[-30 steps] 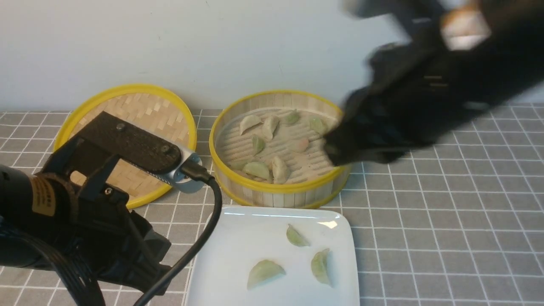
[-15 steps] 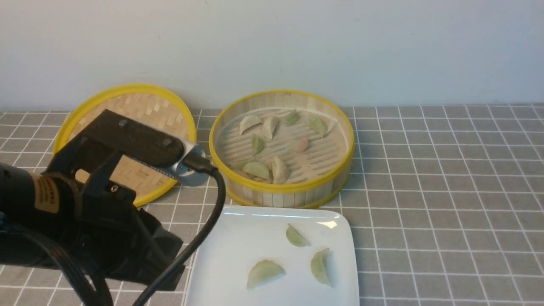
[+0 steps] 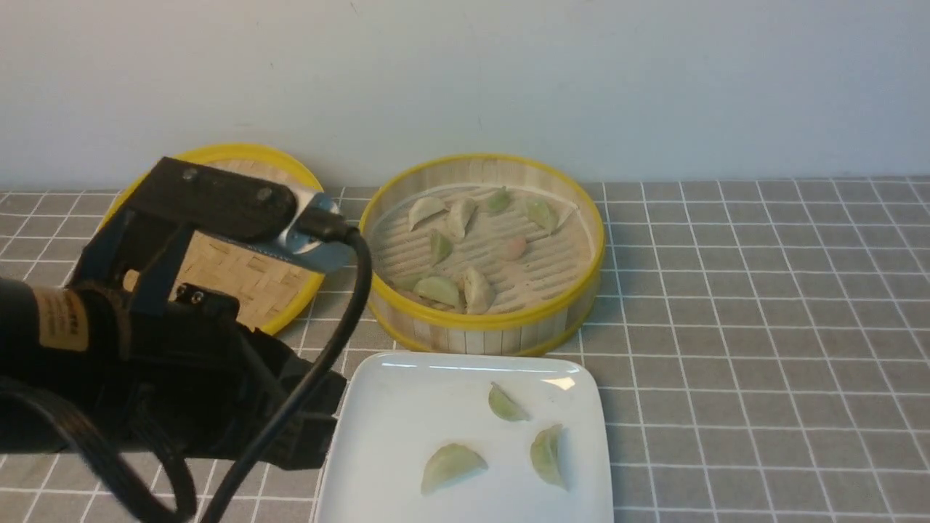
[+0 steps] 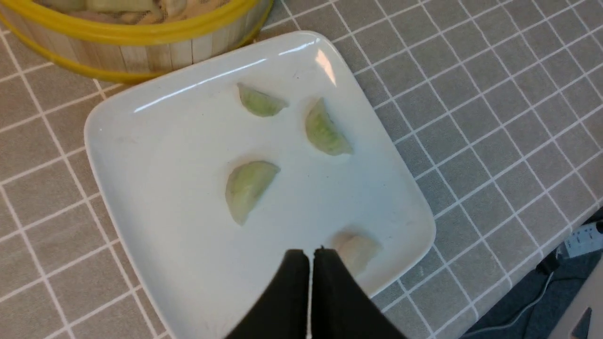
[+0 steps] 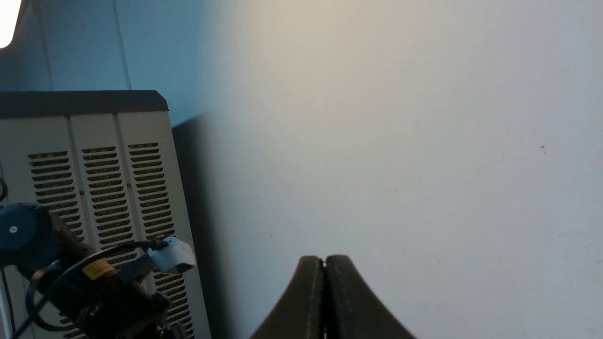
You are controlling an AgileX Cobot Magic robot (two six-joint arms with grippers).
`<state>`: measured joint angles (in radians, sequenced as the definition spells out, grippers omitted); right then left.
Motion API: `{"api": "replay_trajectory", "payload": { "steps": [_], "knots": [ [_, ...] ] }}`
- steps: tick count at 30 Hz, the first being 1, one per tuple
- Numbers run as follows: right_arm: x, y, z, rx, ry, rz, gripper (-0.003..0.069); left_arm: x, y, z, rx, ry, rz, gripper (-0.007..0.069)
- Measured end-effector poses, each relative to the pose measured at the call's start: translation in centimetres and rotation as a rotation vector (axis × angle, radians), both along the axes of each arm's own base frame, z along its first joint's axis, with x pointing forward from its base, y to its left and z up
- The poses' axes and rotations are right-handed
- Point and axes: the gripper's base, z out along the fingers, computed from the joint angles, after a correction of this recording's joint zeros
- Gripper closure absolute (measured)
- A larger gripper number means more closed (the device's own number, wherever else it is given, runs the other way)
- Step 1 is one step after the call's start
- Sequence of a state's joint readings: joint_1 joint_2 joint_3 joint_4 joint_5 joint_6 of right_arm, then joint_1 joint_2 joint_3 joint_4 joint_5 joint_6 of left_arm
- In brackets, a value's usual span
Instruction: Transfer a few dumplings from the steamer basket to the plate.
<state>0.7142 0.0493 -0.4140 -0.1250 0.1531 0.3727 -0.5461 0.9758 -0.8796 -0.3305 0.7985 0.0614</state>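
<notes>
The steamer basket [image 3: 487, 319] stands at the middle back and holds several dumplings [image 3: 438, 289], a pinkish one [image 3: 515, 247] among them. In front of it lies the white plate [image 3: 392, 436]. In the left wrist view, three green dumplings [image 4: 247, 188] and a paler one [image 4: 358, 252] lie on the plate [image 4: 155, 212]. My left gripper [image 4: 309, 254] is shut and empty, hovering over the plate's edge beside the pale dumpling. The left arm [image 3: 182, 363] fills the lower left of the front view. My right gripper [image 5: 324, 259] is shut, empty and faces a bare wall, out of the front view.
The flat woven lid [image 3: 232, 272] leans against the wall behind my left arm. A grey tiled cloth [image 3: 763, 327] covers the table. The table edge with cables [image 4: 582, 235] lies just past the plate. A vented cabinet [image 5: 94, 179] shows in the right wrist view.
My right arm, blurred over the basket's right side a second ago, has left the front view. My left arm has shifted up and right, toward the plate.
</notes>
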Motion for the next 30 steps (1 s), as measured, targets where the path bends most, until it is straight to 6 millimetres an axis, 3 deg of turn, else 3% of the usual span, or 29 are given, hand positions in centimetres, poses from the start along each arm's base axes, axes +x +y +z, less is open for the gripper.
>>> {"api": "replay_trajectory", "payload": {
  "steps": [9, 15, 21, 30],
  "knots": [
    [0.0, 0.0, 0.0, -0.003, 0.0, -0.001, 0.0673, -7.1, 4.7, -0.3, -0.27, -0.318, 0.083, 0.0629],
    [0.0, 0.0, 0.0, -0.003, 0.001, -0.001, 0.0673, -10.4, 6.7, -1.0, -0.437, -0.452, 0.112, 0.0629],
    [0.0, 0.0, 0.0, -0.003, 0.001, -0.001, 0.0673, -12.2, 7.7, -0.7, -0.52, -0.508, 0.105, 0.0629],
    [0.0, 0.0, 0.0, -0.003, 0.001, -0.001, 0.0673, -12.4, 7.8, -0.6, -0.522, -0.523, 0.1, 0.0629]
  ]
}}
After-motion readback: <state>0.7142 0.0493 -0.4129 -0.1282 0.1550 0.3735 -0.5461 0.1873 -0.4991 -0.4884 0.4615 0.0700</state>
